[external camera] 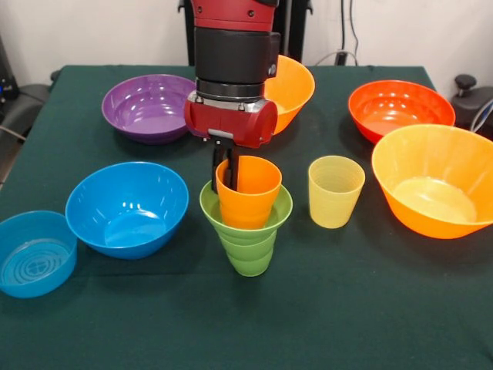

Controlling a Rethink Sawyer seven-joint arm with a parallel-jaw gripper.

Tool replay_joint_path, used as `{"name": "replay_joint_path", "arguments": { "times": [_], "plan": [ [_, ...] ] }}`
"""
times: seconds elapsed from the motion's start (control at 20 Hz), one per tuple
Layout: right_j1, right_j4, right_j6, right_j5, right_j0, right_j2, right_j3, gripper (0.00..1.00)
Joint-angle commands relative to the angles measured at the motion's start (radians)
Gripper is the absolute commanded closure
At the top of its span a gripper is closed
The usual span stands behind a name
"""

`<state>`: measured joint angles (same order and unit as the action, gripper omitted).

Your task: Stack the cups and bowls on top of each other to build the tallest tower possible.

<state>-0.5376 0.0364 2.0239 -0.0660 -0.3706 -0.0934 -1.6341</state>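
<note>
At the table's middle stands the tower: a green ribbed cup (248, 254) at the bottom and an orange cup (250, 196) sitting slightly tilted in it. My gripper (226, 166) comes down from above and is shut on the orange cup's back-left rim, with one finger inside the cup and one outside. A pale yellow cup (336, 193) stands upright just right of the tower.
Around the tower on the dark green tablecloth lie a medium blue bowl (127, 208), a small translucent blue bowl (35, 254), a purple bowl (150, 106), a red-orange bowl (400, 108), a big orange bowl (435, 181), and another orange bowl (294, 86) partly behind the arm.
</note>
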Motion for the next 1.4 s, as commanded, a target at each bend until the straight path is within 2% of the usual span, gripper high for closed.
{"name": "replay_joint_path", "arguments": {
  "times": [0.05,0.3,0.75,1.4],
  "plan": [
    [0.022,0.036,0.014,-0.103,-0.004,-0.08,0.048,1.0],
    [0.024,0.032,0.019,-0.101,-0.016,-0.096,0.038,1.0],
    [0.048,0.013,0.04,-0.102,0.014,-0.082,0.057,1.0],
    [0.05,0.005,0.053,-0.1,0.011,-0.087,0.048,1.0]
  ]
}}
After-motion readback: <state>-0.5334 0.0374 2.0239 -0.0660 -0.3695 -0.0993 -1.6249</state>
